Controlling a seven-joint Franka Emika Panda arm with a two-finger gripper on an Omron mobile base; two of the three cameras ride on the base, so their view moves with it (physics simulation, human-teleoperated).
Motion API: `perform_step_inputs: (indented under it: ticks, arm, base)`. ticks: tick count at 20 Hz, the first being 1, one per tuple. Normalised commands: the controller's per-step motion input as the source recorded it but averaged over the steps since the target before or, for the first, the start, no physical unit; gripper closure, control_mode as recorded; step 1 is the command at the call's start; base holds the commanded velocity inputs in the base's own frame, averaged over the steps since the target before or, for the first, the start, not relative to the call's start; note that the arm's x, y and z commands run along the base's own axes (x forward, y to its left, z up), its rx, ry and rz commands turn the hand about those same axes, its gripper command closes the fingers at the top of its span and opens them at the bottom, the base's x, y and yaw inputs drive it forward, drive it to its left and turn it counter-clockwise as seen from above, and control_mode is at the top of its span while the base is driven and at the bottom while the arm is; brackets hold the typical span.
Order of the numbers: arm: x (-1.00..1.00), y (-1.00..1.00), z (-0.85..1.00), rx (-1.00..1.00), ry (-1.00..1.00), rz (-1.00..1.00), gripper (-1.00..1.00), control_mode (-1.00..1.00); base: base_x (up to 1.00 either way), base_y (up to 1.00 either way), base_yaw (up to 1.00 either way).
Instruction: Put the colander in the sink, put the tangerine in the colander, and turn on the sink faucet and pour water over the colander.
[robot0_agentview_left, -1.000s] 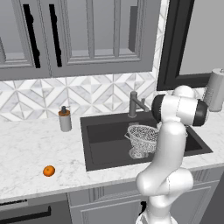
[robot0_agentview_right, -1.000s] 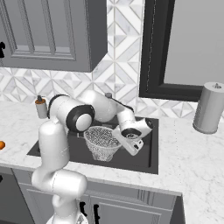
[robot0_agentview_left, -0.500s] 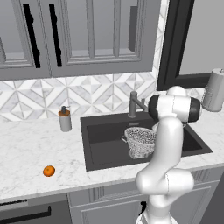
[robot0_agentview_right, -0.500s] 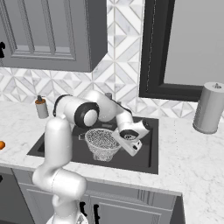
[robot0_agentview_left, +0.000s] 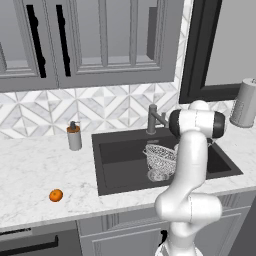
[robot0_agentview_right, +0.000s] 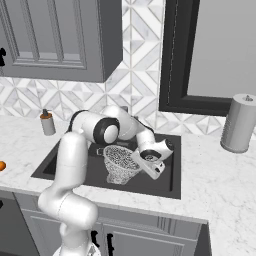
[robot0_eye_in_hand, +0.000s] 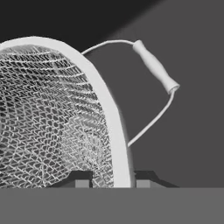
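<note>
The claw sat low inside the sink, its two dark fingertips standing one on each side of the white rim of the colander; whether they pinched that rim or stood slightly off it could not be told; the gap between them was narrow, little wider than the rim itself. From the claw, the mesh bowl swelled away to one side and the wire side handle arched just beyond the rim on the other, with the dark basin wall behind it.

In the right base view the claw was at the right edge of the colander, which stood in the basin on its low base ring, tilted a little; in the left base view the colander lay partly behind the white arm. The sink faucet rose behind the claw at the back rim of the sink; the soap pump bottle stood farther off on the counter, well to the claw's left. The tangerine lay on the counter near its front edge, well apart from the claw and outside the sink; it showed at the left border in the right base view as well.
</note>
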Motion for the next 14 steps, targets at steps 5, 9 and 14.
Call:
perform_step_inputs:
  ticks: [5,9,14]
  arm:
    - [0.16,0.08,-0.25,0.00,0.00,-0.01,1.00,-1.00]
    - [-0.03,0.21,0.00,-0.01,0.00,0.00,-1.00,-1.00]
    - [-0.01,0.21,0.05,-0.02,0.00,0.00,-1.00,-1.00]
  base:
    - [0.00,0.00,0.00]
    - [0.00,0.00,0.00]
    - [0.00,0.00,0.00]
